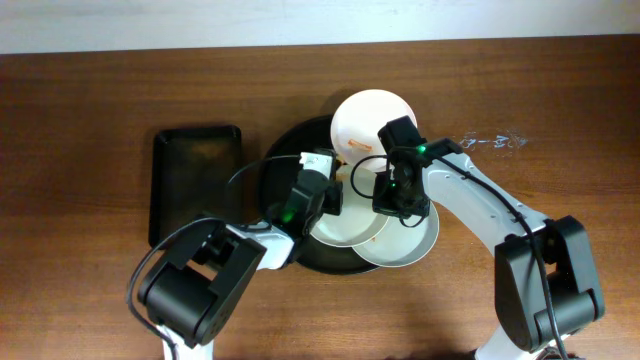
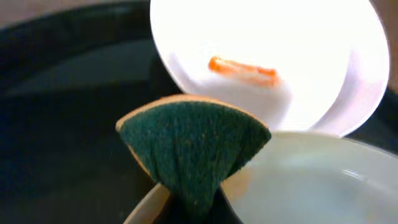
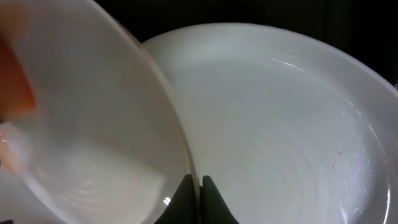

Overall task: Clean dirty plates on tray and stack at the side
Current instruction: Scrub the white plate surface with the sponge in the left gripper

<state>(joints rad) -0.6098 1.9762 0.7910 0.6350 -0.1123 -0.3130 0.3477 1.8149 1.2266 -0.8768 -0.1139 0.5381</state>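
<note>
The round black tray (image 1: pixel 285 160) lies mid-table. My right gripper (image 1: pixel 393 192) is shut on the rim of a white plate (image 1: pixel 368 118) and holds it tilted up over the tray. The jaws pinch the rim in the right wrist view (image 3: pixel 199 186), with the held plate (image 3: pixel 93 124) to their left. Below lie a second white plate (image 1: pixel 345 228) with an orange smear and a pale grey-green plate (image 1: pixel 412 245). My left gripper (image 1: pixel 328 197) is shut on a green sponge (image 2: pixel 193 146), close in front of the smeared plate.
A smaller rectangular black tray (image 1: pixel 195 185) lies left of the round tray. The grey-green plate overhangs the round tray's right rim. Bare brown table surrounds the trays. A faint clear scrap (image 1: pixel 490 141) lies at the right.
</note>
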